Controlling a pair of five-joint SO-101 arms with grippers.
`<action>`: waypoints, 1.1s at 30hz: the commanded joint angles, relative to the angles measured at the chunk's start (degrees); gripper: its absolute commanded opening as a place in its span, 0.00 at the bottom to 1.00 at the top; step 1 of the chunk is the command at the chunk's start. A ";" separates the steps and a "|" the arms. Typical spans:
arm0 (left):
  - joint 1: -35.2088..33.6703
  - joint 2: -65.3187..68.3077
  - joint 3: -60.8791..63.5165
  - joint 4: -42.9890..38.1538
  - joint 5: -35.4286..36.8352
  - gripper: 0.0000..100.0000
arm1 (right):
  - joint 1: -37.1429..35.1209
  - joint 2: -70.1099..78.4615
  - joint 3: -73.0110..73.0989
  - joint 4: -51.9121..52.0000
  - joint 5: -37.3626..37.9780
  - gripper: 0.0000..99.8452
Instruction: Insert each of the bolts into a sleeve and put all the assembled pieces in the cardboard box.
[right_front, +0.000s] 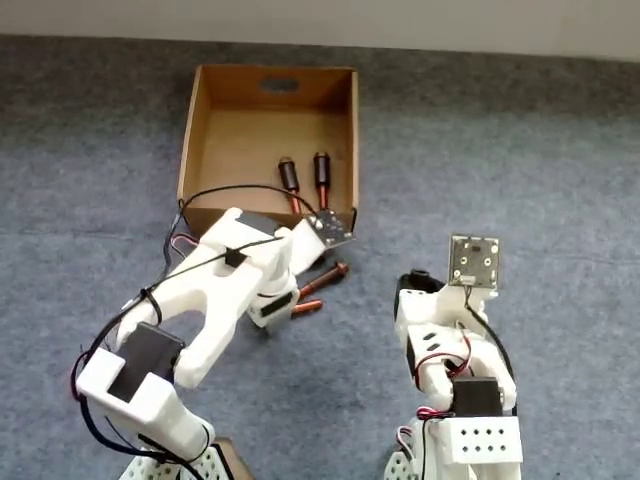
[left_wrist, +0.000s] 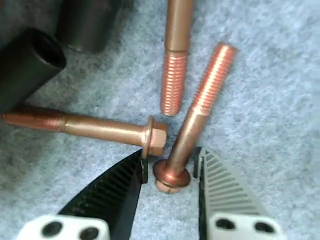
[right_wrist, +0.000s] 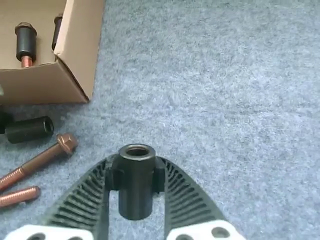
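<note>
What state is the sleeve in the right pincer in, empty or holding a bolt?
Empty: the black sleeve clamped in the right pincer shows an open, hollow bore, with no bolt in it.

A copper bolt (left_wrist: 195, 115) lies with its flanged head between the left gripper's (left_wrist: 171, 161) spread fingers, and a second bolt (left_wrist: 100, 129) lies just beside it. A black sleeve (right_wrist: 134, 185) stands upright, clamped in the right gripper (right_wrist: 134, 169). Two assembled pieces (right_front: 290, 180) lie in the cardboard box (right_front: 195, 130) beyond.

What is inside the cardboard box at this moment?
An assembled piece and a second one lie side by side on the floor of the cardboard box. The left arm covers its near right corner, so that part is hidden.
</note>
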 joint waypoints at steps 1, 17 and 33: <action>0.92 -0.48 -2.42 3.43 -3.43 0.05 | 0.40 -0.66 -0.40 -0.13 -0.62 0.01; -7.25 -18.24 -0.92 24.09 -21.01 0.01 | 0.40 -0.66 -0.40 -0.13 -0.62 0.01; -21.05 -13.58 11.30 12.84 -35.16 0.18 | 0.40 -0.66 -0.40 -0.13 -0.62 0.01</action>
